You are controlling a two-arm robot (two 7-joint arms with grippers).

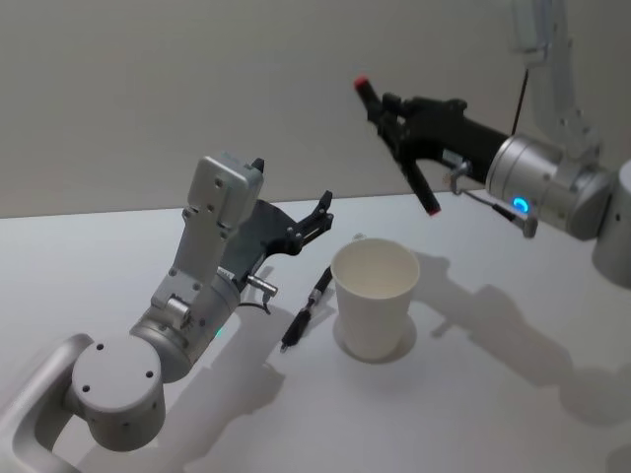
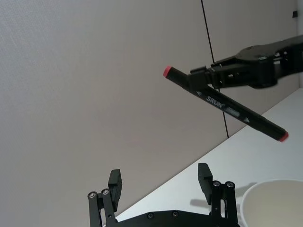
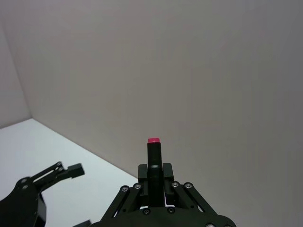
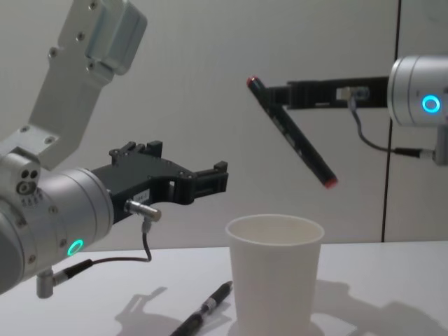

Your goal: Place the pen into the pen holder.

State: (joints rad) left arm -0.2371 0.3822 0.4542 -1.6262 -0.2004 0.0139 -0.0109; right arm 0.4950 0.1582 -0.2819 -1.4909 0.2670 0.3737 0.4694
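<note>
My right gripper (image 1: 394, 118) is shut on a black pen (image 1: 422, 187) with red ends, gripping it near its upper end. The pen (image 4: 297, 143) hangs tilted in the air, its lower tip above and slightly behind the pen holder's right rim. The pen holder (image 1: 375, 305) is a white paper cup standing upright on the table. A second, slimmer black pen (image 1: 308, 307) lies on the table just left of the cup. My left gripper (image 1: 320, 215) is open and empty, raised above the table to the left of the cup.
The white table (image 1: 493, 394) stretches out around the cup, with a plain grey wall behind. A thin dark cable (image 2: 213, 66) runs down the wall behind the right arm.
</note>
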